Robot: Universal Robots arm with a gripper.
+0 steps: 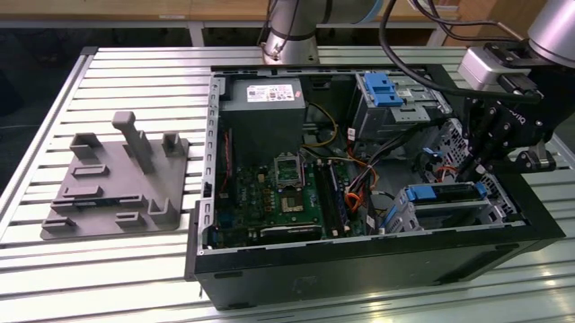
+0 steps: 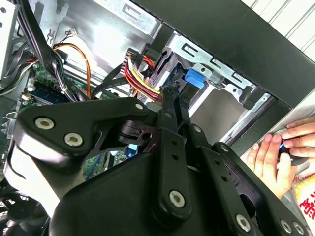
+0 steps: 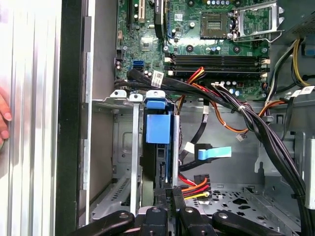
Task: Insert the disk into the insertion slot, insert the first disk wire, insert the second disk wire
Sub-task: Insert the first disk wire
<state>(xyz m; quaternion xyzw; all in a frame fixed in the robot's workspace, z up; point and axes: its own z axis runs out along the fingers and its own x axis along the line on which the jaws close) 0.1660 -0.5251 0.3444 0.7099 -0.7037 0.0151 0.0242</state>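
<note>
First wrist view is showing the disk (image 3: pixel 158 125) sitting edge-on inside the insertion slot (image 3: pixel 123 147), its blue handle facing the motherboard (image 3: pixel 216 39). The gripper (image 3: pixel 172 195) is hanging at the disk's other end with its fingers drawn together. A red, yellow and orange wire bundle (image 3: pixel 194 186) is ending right at the tips, but I cannot tell whether its plug is pinched between them.

Trouble, as I judge it, would be coming from alignment — a plug meeting the disk's socket at a slant could be jamming or nudging the carrier back out. The loose black cables (image 3: pixel 253 118) crossing nearby could be snagging the arm.

Second wrist view is adding another angle: the tips lying against the bundle, and a person's hand (image 2: pixel 275 155) resting just outside the case wall (image 2: pixel 236 44). Exterior view is giving the layout — the slot in the case corner at the exterior view's right, well apart from the larger cage (image 1: pixel 409 111) with its blue latch.
</note>
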